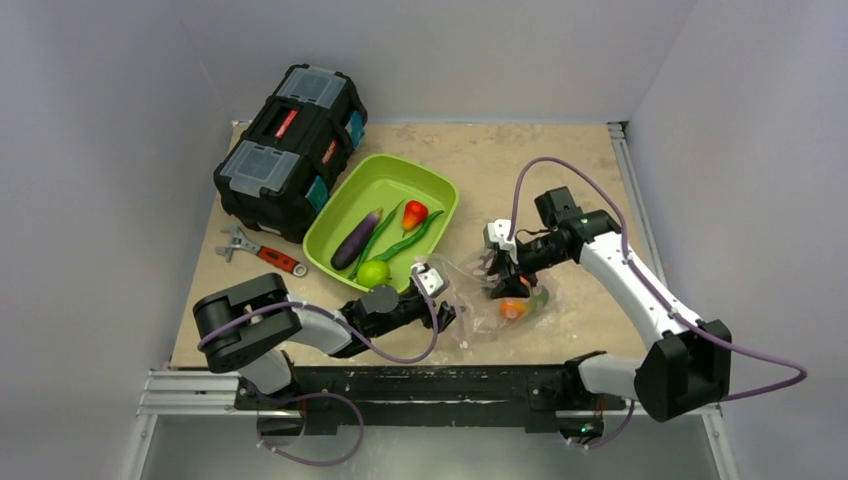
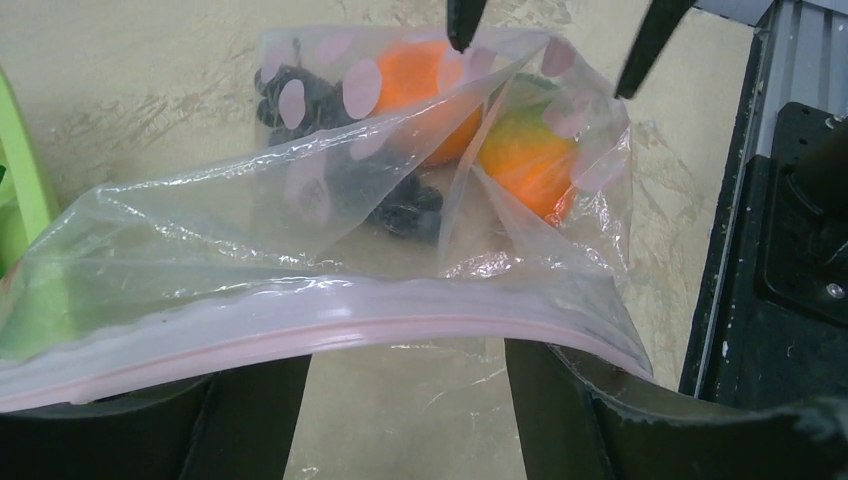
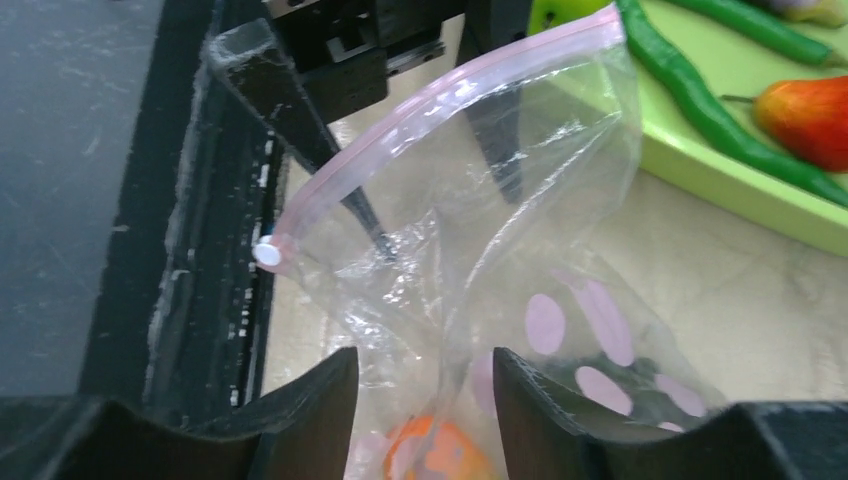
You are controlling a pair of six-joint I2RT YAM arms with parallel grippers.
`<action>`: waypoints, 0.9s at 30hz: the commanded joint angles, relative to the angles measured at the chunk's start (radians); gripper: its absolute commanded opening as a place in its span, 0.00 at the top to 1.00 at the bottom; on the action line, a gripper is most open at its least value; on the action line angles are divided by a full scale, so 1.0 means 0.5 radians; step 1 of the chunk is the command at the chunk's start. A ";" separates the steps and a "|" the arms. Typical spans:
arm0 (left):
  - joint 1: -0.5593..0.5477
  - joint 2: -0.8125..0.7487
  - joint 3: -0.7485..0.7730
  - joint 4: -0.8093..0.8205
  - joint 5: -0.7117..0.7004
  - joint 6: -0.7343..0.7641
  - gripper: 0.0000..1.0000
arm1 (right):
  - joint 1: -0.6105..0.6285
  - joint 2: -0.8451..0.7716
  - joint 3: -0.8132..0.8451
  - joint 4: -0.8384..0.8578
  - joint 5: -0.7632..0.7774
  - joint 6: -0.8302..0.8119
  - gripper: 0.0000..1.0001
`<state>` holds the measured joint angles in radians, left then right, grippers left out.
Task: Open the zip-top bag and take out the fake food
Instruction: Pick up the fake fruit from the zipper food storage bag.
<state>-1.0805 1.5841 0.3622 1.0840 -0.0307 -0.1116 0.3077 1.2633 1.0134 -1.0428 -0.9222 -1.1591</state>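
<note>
Two pairs of fingers share one bag. My left fingers (image 2: 250,410) stand apart and grip nothing. The pink zip strip (image 2: 330,325) of the zip-top bag (image 2: 300,250) is draped across both tips, which props the mouth end up. I cannot tell whether a tip sits inside the film.

My right fingers (image 3: 310,410) are also spread and closed on nothing. They straddle the sealed end just above the orange fruit (image 2: 420,85), placed, I judge, to pinch that end and tip the contents out. The mango (image 2: 530,150) lies beside the orange, inside the bag.

The bag lies by the middle of the bench's (image 1: 560,160) near edge, at the near right corner of the lime-green tray (image 1: 440,195). The eggplant (image 1: 356,240), red pepper (image 1: 414,213) and lime-green ball (image 1: 373,272) already lie in the tray.
</note>
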 commanded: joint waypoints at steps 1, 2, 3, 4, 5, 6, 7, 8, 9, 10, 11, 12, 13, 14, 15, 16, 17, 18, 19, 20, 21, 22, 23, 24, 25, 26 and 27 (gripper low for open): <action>-0.025 -0.011 0.063 0.044 0.027 0.005 0.32 | -0.024 -0.168 0.065 0.409 0.229 0.461 0.42; -0.029 -0.004 0.065 0.044 0.023 0.003 0.32 | -0.046 -0.187 0.054 0.530 0.293 0.574 0.37; -0.031 -0.001 0.069 0.043 0.022 0.001 0.32 | -0.080 -0.192 0.048 0.650 0.349 0.669 0.33; -0.032 0.006 0.077 0.036 0.019 -0.001 0.32 | -0.109 -0.177 0.046 0.761 0.412 0.765 0.32; -0.033 0.013 0.091 0.026 0.019 -0.001 0.32 | -0.134 -0.145 0.046 0.862 0.493 0.867 0.31; -0.035 0.023 0.107 0.003 0.014 -0.003 0.32 | -0.155 -0.098 0.049 0.964 0.582 0.978 0.31; -0.036 0.035 0.125 -0.014 0.010 0.000 0.32 | -0.174 -0.041 0.053 1.066 0.684 1.098 0.31; -0.036 0.051 0.141 -0.022 0.007 0.002 0.31 | -0.183 0.020 0.057 1.152 0.773 1.218 0.30; -0.036 0.070 0.150 -0.020 0.002 0.004 0.31 | -0.185 0.099 0.070 1.203 0.832 1.278 0.29; -0.036 0.091 0.157 -0.014 -0.004 0.007 0.31 | -0.187 0.176 0.088 1.204 0.855 1.302 0.29; -0.036 0.112 0.164 -0.007 -0.011 0.012 0.31 | -0.186 0.262 0.099 1.203 0.869 1.340 0.26; -0.035 0.128 0.172 -0.001 -0.017 0.017 0.31 | -0.184 0.346 0.105 1.206 0.894 1.385 0.26; -0.036 0.148 0.178 0.001 -0.027 0.022 0.31 | -0.181 0.419 0.108 1.218 0.900 1.422 0.26; -0.036 0.173 0.185 0.001 -0.035 0.028 0.30 | -0.180 0.488 0.107 1.233 0.905 1.460 0.25; -0.036 0.192 0.193 0.002 -0.043 0.035 0.30 | -0.180 0.569 0.109 1.245 0.929 1.475 0.25; -0.036 0.208 0.202 -0.004 -0.054 0.040 0.30 | -0.177 0.616 0.118 1.252 0.964 1.481 0.25; -0.036 0.225 0.211 -0.002 -0.068 0.047 0.30 | -0.178 0.659 0.124 1.262 0.986 1.485 0.25; -0.036 0.241 0.219 -0.002 -0.073 0.047 0.30 | -0.177 0.688 0.124 1.276 1.002 1.491 0.25; -0.036 0.255 0.228 -0.001 -0.074 0.049 0.30 | -0.179 0.713 0.119 1.286 1.039 1.490 0.25; -0.036 0.267 0.236 0.006 -0.075 0.046 0.30 | -0.178 0.735 0.114 1.293 1.068 1.490 0.26; -0.036 0.279 0.250 0.011 -0.068 0.043 0.30 | -0.177 0.755 0.112 1.292 1.074 1.490 0.26; -0.036 0.287 0.261 0.012 -0.059 0.037 0.30 | -0.178 0.783 0.110 1.279 1.074 1.493 0.27; -0.036 0.294 0.274 0.013 -0.052 0.031 0.29 | -0.177 0.806 0.108 1.268 1.059 1.498 0.30; -0.036 0.301 0.286 0.012 -0.044 0.024 0.29 | -0.177 0.833 0.114 1.247 1.026 1.503 0.36; -0.036 0.309 0.300 0.009 -0.035 0.018 0.29 | -0.177 0.861 0.130 1.210 0.991 1.504 0.42; -0.036 0.317 0.311 0.006 -0.034 0.011 0.29 | -0.177 0.882 0.150 1.148 0.953 1.498 0.49; -0.036 0.326 0.322 0.003 -0.036 0.005 0.29 | -0.179 0.897 0.163 1.102 0.905 1.491 0.56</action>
<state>-1.0943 1.7336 0.4805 1.0515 -0.0582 -0.1089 0.2157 1.6794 1.0473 -0.4358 -0.4286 -0.4339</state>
